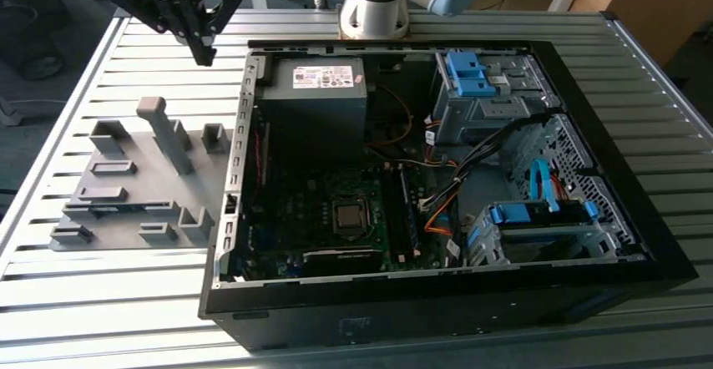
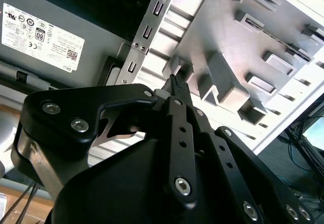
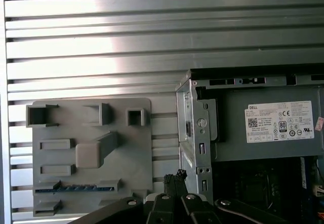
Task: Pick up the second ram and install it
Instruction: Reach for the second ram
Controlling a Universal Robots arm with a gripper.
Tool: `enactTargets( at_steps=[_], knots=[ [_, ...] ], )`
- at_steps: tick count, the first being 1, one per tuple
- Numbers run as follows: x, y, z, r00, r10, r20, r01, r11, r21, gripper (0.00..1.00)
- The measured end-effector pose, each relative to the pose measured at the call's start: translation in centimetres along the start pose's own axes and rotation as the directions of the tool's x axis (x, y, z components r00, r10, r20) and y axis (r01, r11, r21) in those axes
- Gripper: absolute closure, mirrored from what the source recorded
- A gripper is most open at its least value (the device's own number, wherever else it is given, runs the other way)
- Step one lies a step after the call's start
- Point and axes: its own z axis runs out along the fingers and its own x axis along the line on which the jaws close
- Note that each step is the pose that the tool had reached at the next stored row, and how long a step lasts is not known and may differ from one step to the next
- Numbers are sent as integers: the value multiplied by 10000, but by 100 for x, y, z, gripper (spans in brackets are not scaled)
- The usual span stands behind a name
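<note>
The second ram (image 3: 76,187) is a thin green-blue strip lying edge-up in a slot of the grey tray (image 3: 136,153). In the exterior view the ram (image 1: 117,209) sits near the tray's (image 1: 156,185) front end. My gripper (image 1: 204,54) hangs above the slatted table beyond the tray's far end, beside the computer case's back corner. Its black fingers are pressed together with nothing between them, as both wrist views show (image 2: 175,82) (image 3: 175,176). The gripper is well apart from the ram.
The open black computer case (image 1: 624,244) lies at the exterior view's right, with the motherboard (image 1: 334,219), the grey power supply (image 1: 317,77), blue drive brackets (image 1: 468,73) and orange and blue cables (image 1: 440,219). Upright blocks (image 1: 167,131) stand on the tray. The arm's base (image 1: 373,14) is behind the case.
</note>
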Motion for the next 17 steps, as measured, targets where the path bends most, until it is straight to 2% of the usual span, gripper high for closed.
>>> enactTargets(
  at_steps=[17],
  knots=[
    [96,-7,1,10000,0,-1,0,10000,1,89]
  ],
)
